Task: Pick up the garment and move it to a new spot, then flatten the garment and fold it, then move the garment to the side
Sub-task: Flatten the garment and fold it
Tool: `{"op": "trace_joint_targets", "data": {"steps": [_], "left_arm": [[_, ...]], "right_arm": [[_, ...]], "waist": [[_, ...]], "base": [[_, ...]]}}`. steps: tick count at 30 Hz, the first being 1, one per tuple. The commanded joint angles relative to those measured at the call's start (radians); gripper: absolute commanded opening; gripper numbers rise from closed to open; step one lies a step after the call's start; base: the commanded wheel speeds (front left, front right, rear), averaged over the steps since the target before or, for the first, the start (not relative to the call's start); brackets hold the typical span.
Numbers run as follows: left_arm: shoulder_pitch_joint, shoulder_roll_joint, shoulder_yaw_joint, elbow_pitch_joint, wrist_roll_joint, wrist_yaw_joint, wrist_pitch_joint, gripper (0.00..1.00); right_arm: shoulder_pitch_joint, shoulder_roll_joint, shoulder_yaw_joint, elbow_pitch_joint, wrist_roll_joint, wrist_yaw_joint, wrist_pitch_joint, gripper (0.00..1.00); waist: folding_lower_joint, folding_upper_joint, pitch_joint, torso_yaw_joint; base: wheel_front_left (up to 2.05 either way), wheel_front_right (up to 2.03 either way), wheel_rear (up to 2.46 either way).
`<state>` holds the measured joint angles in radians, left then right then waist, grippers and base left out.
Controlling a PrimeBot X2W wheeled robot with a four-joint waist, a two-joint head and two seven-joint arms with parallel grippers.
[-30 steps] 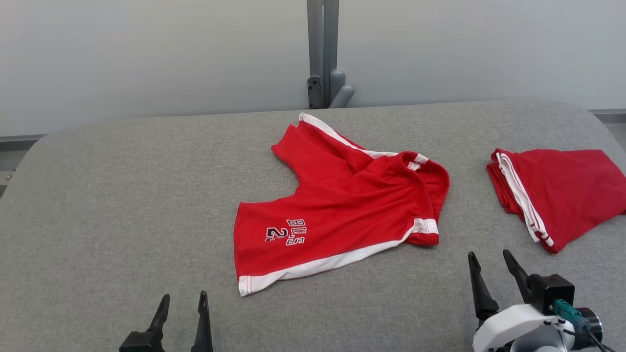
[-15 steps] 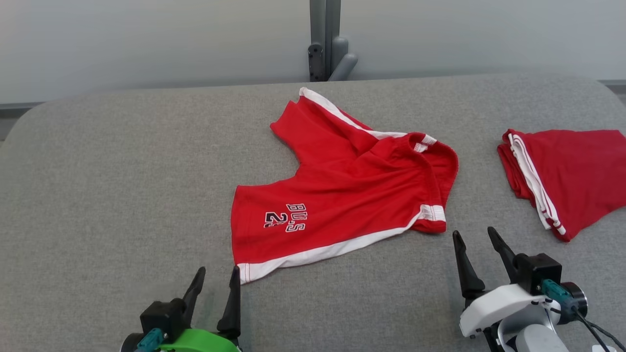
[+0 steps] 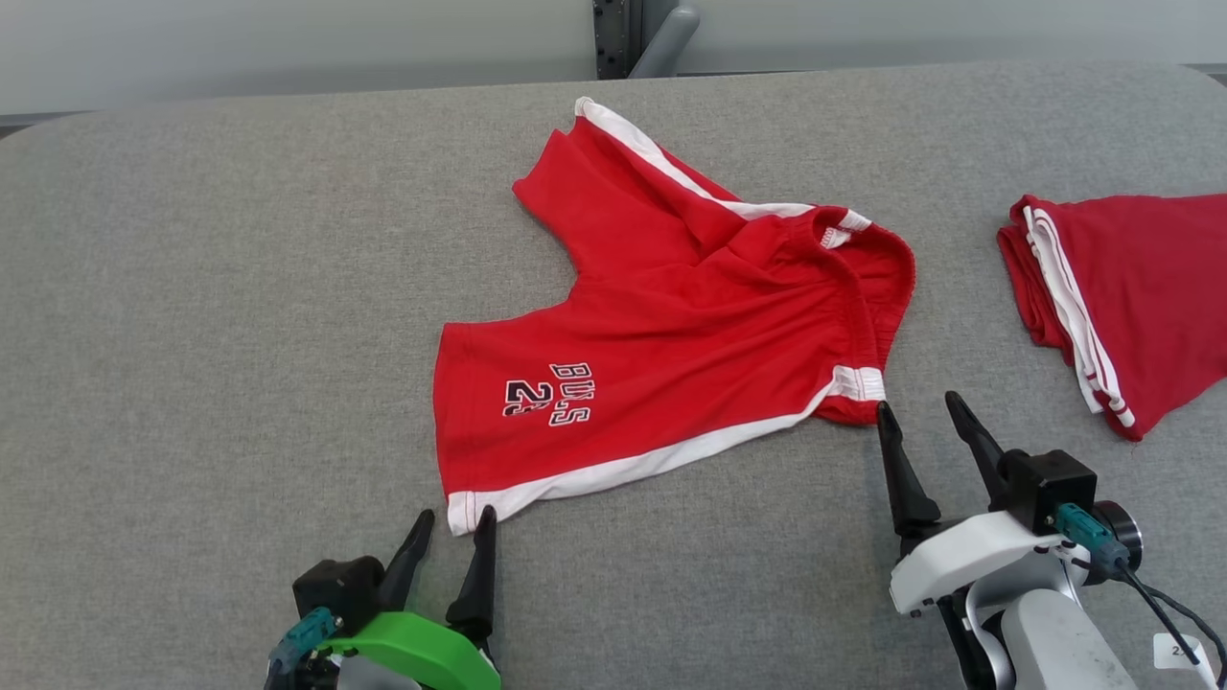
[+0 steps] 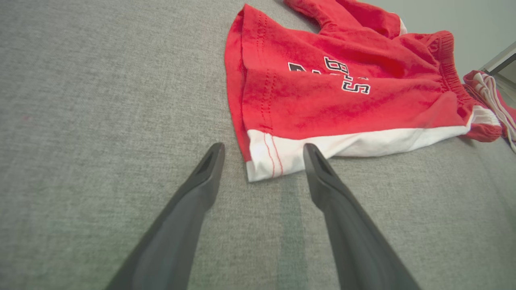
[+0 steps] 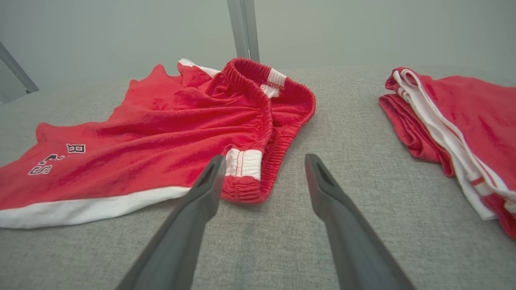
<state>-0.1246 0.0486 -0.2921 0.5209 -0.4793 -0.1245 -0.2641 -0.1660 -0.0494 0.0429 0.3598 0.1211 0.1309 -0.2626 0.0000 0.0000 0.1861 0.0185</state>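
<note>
— How far along with the red shorts (image 3: 671, 326)?

— Hardly begun, judging by the lie of them. Not lifted, not flattened, not folded, not set aside. Sprawled rumpled in the middle of the grey table (image 3: 192, 287), with one leg thrown back and the waistband bunched toward the right. Well apart from a second red garment (image 3: 1141, 287), folded near the right edge.

— Anything held in the left gripper (image 3: 456, 514)?

— Nothing. Spread wide and empty, aimed at the white hem corner (image 4: 262, 161) of the near leg, with a tip to either side of it in the left wrist view. Cannot tell whether touching the cloth.

— And the right gripper (image 3: 917, 402)?

— Spread wide too, and empty. Just beside the white-banded waistband corner (image 5: 244, 177), with the inner fingertip nearly against it and the outer over bare table.

— So what remains?

— Probably everything: pinch both corners, lift, shift, smooth, fold, move aside.
</note>
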Motion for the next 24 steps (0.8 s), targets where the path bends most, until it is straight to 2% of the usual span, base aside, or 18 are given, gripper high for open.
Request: {"op": "trace_joint_targets", "data": {"steps": [1, 11, 14, 15, 16, 17, 18, 19, 20, 24], "left_arm": [[-0.016, 0.004, 0.000, -0.001, 0.001, -0.006, 0.001, 1.00], [-0.025, 0.004, -0.018, 0.008, 0.000, -0.007, 0.001, 1.00], [-0.032, 0.004, -0.018, 0.008, 0.000, -0.007, 0.001, 0.82], [-0.032, 0.004, -0.018, 0.008, 0.000, -0.007, 0.001, 0.82], [-0.033, 0.004, -0.018, 0.007, 0.003, -0.007, 0.001, 0.50], [-0.034, 0.004, -0.017, 0.003, 0.008, -0.007, 0.001, 0.41], [-0.038, 0.004, -0.015, -0.007, 0.020, -0.007, 0.001, 0.27], [-0.037, 0.004, -0.014, -0.012, 0.027, -0.007, 0.001, 0.06], [-0.036, 0.004, -0.013, -0.017, 0.029, -0.007, 0.001, 0.00], [-0.030, 0.004, -0.004, -0.027, 0.044, -0.007, 0.001, 0.00]], "right_arm": [[-0.006, -0.003, -0.005, -0.003, -0.002, -0.001, -0.003, 1.00], [-0.011, -0.003, 0.002, 0.005, 0.000, -0.001, -0.003, 1.00], [-0.010, -0.003, 0.002, 0.004, -0.003, -0.001, -0.003, 1.00], [-0.010, -0.003, 0.002, 0.004, -0.003, -0.001, -0.003, 1.00], [-0.010, -0.003, 0.001, 0.003, -0.003, -0.001, -0.003, 1.00], [-0.010, -0.004, -0.001, 0.003, -0.001, -0.001, -0.003, 1.00], [-0.013, -0.004, -0.003, -0.002, 0.003, -0.001, -0.003, 1.00], [-0.016, -0.004, -0.005, -0.011, 0.010, -0.001, -0.003, 1.00], [-0.016, -0.004, -0.004, -0.015, 0.011, -0.001, -0.003, 1.00], [-0.014, -0.004, 0.003, -0.012, 0.014, -0.001, -0.003, 1.00]], "waist": [[0.0000, 0.0000, 0.004, -0.001], [0.0000, 0.0000, 0.003, -0.017], [0.0000, 0.0000, 0.005, -0.023], [0.0000, 0.0000, 0.005, -0.023], [0.0000, 0.0000, 0.005, -0.025], [0.0000, 0.0000, 0.006, -0.026], [0.0000, 0.0000, 0.008, -0.027], [0.0000, 0.0000, 0.010, -0.027], [0.0000, 0.0000, 0.012, -0.027], [0.0000, 0.0000, 0.015, -0.024]], "base": [[0.00, 0.00, 0.00], [0.00, 0.00, 0.00], [0.00, 0.00, 0.00], [0.00, 0.00, 0.00], [0.00, 0.00, 0.00], [0.00, 0.00, 0.00], [0.00, 0.00, 0.00], [0.00, 0.00, 0.00], [0.00, 0.00, 0.00], [0.00, 0.00, 0.00]]}}
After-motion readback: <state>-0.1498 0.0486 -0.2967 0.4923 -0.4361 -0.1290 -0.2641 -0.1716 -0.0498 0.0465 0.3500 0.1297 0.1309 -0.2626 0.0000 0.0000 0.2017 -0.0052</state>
